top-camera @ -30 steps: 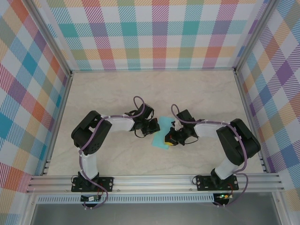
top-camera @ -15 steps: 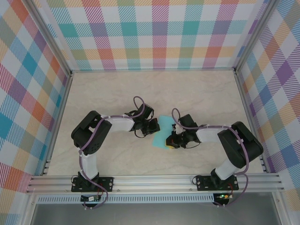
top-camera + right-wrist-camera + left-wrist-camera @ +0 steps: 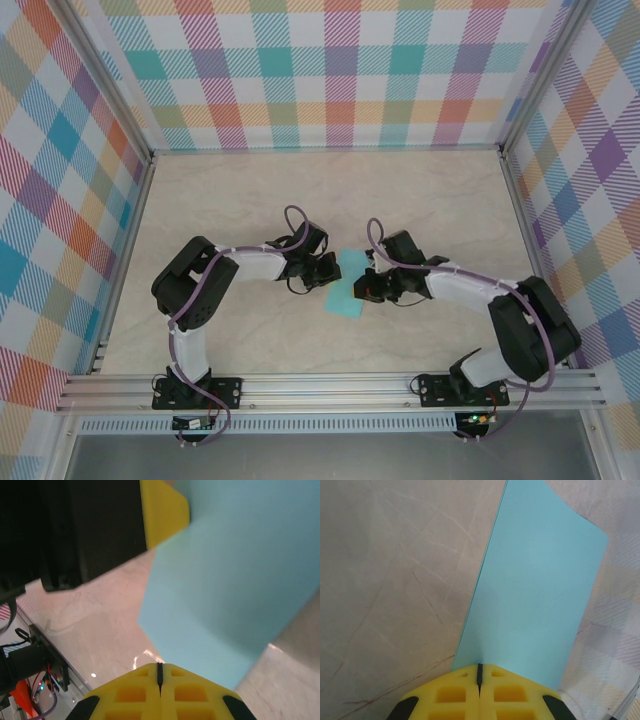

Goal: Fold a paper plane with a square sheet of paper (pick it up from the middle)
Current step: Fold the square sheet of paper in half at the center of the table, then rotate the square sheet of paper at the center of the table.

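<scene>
A thin turquoise sheet of paper [image 3: 343,296] is seen near the middle of the pale marbled table [image 3: 220,200], between the two grippers. In the top view it appears as a narrow rectangle, its long sides running roughly from 12 to 6 o'clock. The left gripper [image 3: 326,270] is placed at the sheet's 9 o'clock edge. The right gripper [image 3: 366,289] is placed at its 3 o'clock edge, a little nearer the arm bases.

In the left wrist view the yellow jaws are pressed together, with only a thin dark seam left between them. The sheet is pressed down under their tip and spreads from there towards 12 and 1 o'clock on the table.

In the right wrist view the right jaws are also closed, but empty, above an edge of the sheet, which spreads towards 1 o'clock. A yellow finger [image 3: 165,510] of the left gripper and its black body are seen at 11 o'clock, at the sheet's far edge. The table is enclosed by plaid walls [image 3: 340,70].
</scene>
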